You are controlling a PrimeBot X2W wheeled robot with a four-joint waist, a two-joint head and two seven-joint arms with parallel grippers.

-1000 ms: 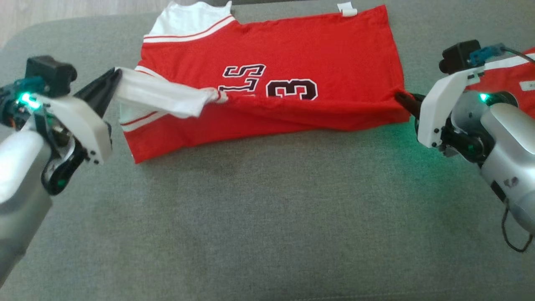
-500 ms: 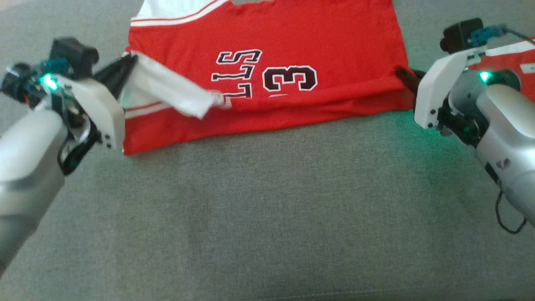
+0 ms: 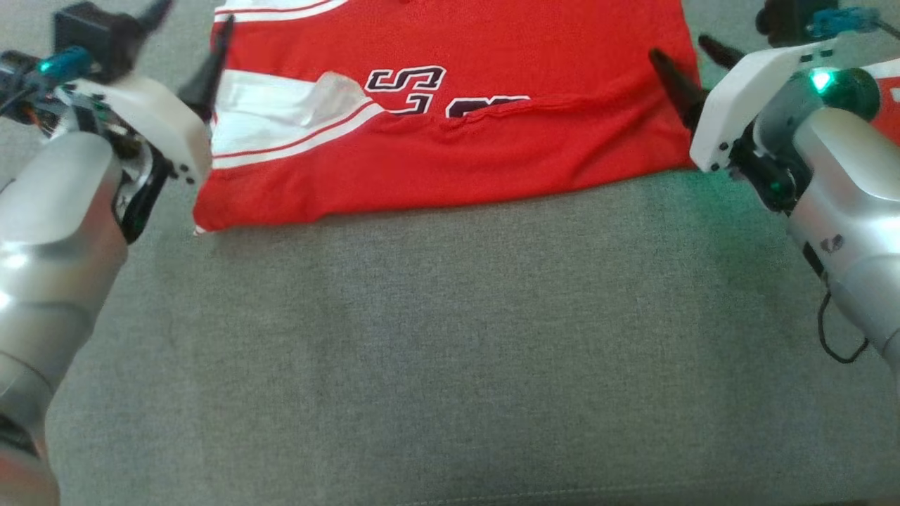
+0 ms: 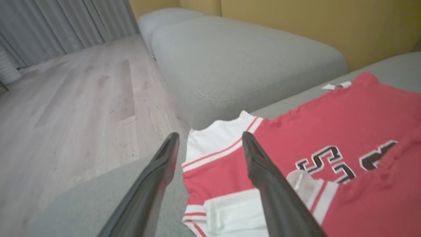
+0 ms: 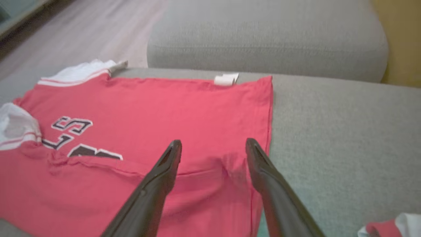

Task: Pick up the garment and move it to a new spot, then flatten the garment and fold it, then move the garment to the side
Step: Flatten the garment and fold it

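the grey sofa cushion (image 3: 450,365) lies bare at 6 o'clock in the head view. above it, toward 12 o'clock, the red jersey (image 3: 450,140) is spread across the cushion. its near edge is doubled over, so a fold hides the lower part of the dark lettering (image 3: 404,88). a white sleeve (image 3: 274,119) with red stripes lies folded onto the red at the jersey's 9 o'clock end.

the left gripper (image 3: 195,14) hangs at 10 o'clock by that end, fingers spread wide with nothing between them. in its wrist view one finger is over the cushion and the other over the sleeve. the right gripper (image 3: 678,46) sits at 2 o'clock over the jersey's 3 o'clock edge, fingers likewise parted and empty. whether they touch the fabric cannot be told. past the right arm, at 3 o'clock, shows a bit of another red-and-white cloth (image 3: 889,91).

farther off, a small white tag (image 5: 226,79) sticks out from the jersey's far edge. beyond it lie a second grey cushion (image 5: 263,36), a wood floor (image 4: 65,98), a grey curtain (image 4: 65,26) and a yellow wall (image 4: 296,19).
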